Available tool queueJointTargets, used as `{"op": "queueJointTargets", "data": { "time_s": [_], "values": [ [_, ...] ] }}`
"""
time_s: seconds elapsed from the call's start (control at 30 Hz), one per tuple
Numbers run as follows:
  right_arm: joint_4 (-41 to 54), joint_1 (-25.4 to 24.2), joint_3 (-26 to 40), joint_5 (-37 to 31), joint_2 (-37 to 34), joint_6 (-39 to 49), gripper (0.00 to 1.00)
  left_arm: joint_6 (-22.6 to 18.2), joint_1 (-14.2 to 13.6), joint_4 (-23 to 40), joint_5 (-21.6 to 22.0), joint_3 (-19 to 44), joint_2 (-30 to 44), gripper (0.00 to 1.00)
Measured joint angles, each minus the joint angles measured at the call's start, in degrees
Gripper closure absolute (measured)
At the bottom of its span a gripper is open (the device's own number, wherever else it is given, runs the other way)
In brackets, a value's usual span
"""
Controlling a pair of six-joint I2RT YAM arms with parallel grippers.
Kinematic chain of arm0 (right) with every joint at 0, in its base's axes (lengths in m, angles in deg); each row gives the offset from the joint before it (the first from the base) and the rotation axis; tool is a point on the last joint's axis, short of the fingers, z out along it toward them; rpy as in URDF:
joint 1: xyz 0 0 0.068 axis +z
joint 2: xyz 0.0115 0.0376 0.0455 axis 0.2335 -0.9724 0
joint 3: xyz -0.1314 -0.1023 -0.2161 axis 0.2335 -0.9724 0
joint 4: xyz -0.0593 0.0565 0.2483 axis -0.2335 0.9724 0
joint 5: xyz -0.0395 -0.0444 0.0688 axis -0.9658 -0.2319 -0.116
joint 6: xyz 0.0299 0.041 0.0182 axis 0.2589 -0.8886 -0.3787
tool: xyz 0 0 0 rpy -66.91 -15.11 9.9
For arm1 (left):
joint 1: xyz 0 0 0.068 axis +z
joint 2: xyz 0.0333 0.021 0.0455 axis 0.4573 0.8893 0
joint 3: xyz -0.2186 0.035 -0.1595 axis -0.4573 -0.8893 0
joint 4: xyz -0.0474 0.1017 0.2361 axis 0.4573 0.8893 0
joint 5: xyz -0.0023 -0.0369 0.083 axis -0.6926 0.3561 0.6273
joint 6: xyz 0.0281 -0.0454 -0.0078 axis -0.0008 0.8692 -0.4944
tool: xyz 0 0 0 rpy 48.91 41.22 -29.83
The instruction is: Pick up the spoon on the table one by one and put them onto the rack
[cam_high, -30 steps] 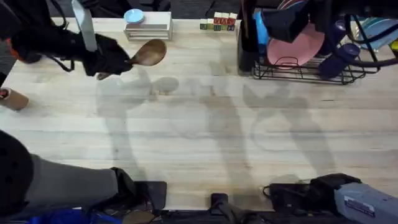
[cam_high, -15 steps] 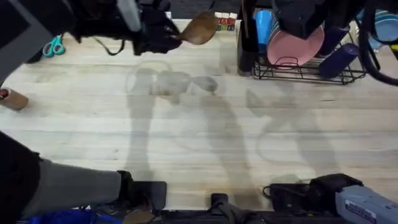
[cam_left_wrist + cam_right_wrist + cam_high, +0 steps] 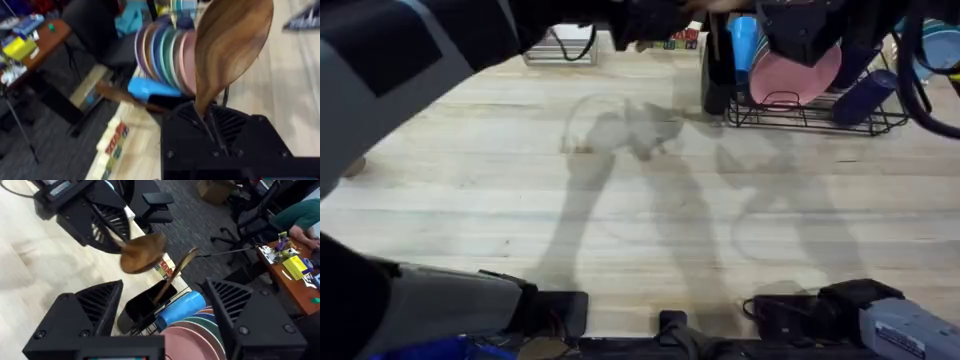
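your table [image 3: 620, 200] spreads pale and planked in front of the rack [image 3: 815, 118], and the overhead view lets you see its whole width. the rack stands at the table's far right part, a black wire frame carrying a pink plate [image 3: 798, 72] and a blue cup [image 3: 744, 38], with the tall black utensil holder [image 3: 716, 75] at the rack's left end.

your left arm shows large and blurred across the top of the overhead view, ending at the left gripper [image 3: 655, 22] just left of the utensil holder. from above you cannot make out what it carries. the left wrist view settles that: the black fingers [image 3: 190, 125] are clamped on the neck of a wooden spoon [image 3: 231, 45], its oval bowl raised beside the row of plates [image 3: 165, 55] in the rack.

the right wrist view gives you the same spoon from the far side [image 3: 142, 252], gripped by the left gripper [image 3: 117, 240] and hanging just above the utensil holder [image 3: 147, 305]. it also shows a second wooden spoon [image 3: 175, 272] standing tilted in that holder, bowl up. your right gripper [image 3: 165, 315] hangs over the rack with its two fingers spread wide and nothing between them. a set of small coloured blocks [image 3: 680, 40] sits just left of the holder.
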Motion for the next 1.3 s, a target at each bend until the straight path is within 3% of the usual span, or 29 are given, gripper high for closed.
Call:
{"op": "queueJointTargets", "data": {
  "time_s": [0.07, 0.47, 0.7, 0.73, 0.93, 1.3],
  "values": [
    [1.0, 0.0, 0.0, 0.0, 0.1, 0.0, 0.009, 6.1, -2.8, -6.9, 0.0, 0.0, 0.0, 0.957],
    [11.1, 0.0, 0.0, -2.4, 6.1, 0.0, 0.009, 16.7, -8.1, -20.7, 0.2, 0.0, 1.0, 0.957],
    [20.2, 0.0, 0.0, -4.3, 11.2, -1.9, 0.009, 23.9, -11.3, -31.3, 0.5, 0.0, 9.0, 0.957],
    [21.5, 0.0, 0.0, -5.4, 12.3, -2.5, 0.009, 27.3, -12.8, -35.8, 0.6, 0.0, 11.3, 0.957],
    [21.5, 0.0, 0.0, -6.6, 12.5, -2.9, 0.009, 30.6, -14.4, -37.0, 1.1, 0.0, 13.5, 0.956],
    [21.5, 0.0, 0.0, -7.1, 12.5, -2.9, 0.009, 31.5, -14.6, -34.6, 2.2, 0.0, 16.7, 0.957]
  ]
}}
